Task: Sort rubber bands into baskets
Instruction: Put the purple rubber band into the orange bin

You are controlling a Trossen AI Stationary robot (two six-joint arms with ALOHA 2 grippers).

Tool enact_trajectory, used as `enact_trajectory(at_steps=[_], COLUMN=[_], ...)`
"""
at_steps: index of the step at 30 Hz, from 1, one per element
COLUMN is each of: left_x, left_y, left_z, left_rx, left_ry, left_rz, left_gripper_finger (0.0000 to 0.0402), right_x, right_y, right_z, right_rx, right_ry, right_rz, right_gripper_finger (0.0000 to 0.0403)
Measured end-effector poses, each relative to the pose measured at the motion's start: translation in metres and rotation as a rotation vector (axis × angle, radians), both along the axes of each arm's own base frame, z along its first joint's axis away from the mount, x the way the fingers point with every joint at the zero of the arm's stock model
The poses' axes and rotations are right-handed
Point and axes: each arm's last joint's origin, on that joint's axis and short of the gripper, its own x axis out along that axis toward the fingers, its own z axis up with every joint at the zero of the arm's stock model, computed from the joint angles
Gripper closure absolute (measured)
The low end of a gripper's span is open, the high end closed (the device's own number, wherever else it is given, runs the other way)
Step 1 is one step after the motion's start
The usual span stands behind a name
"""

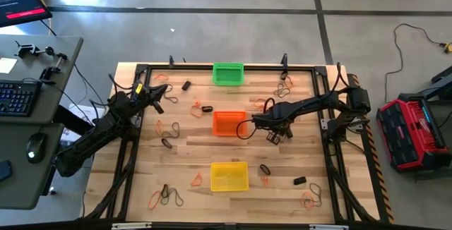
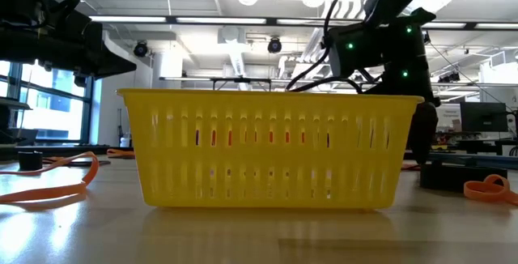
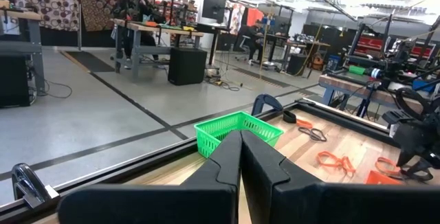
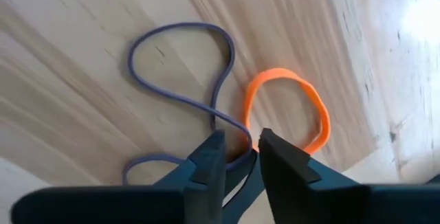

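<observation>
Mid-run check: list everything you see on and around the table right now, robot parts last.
green basket: one, far edge, centre.
orange basket: one, table middle.
yellow basket: one, near edge, centre.
rubber bands: many, orange and dark, scattered across the table; a dark band and an orange band lie together under the right gripper.
desk: one, grey, left of table, with keyboard and mouse.
red case: one, floor, right.
left gripper: shut, over the table's left side.
right gripper: slightly parted around the dark band, beside the orange basket.
</observation>
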Motion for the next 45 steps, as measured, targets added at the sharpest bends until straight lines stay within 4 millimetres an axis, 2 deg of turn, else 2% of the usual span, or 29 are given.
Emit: enact_trajectory(at_steps=[9,19,24,36,42,45], left_x=[0.000,0.000,0.000,0.000,0.000,0.000], left_y=[0.000,0.000,0.000,0.000,0.000,0.000], left_z=[0.000,0.000,0.000,0.000,0.000,0.000], left_rx=[0.000,0.000,0.000,0.000,0.000,0.000], left_ry=[0.000,0.000,0.000,0.000,0.000,0.000], left_rz=[0.000,0.000,0.000,0.000,0.000,0.000], left_gripper_finger=[0.0401,0.0402,0.0401,0.0402,0.0402,0.0401], right_x=[0.001,0.002,0.001,-0.009,-0.004,0.001], right_y=[-0.009,-0.011,-0.011,-0.008,-0.008,-0.008], right_z=[0.000,-0.001,-0.001,-0.012,-0.005,0.002], right_rx=[0.023,0.036,0.038,0.091,0.099,0.098], right_ry=[-0.015,-0.021,-0.015,0.008,0.004,0.001], right_rz=[-0.004,0.007,0.021,0.007,0.011,0.010], right_gripper_finger=[0.0349,0.0308,0.0306,0.0339,0.0391,0.0398])
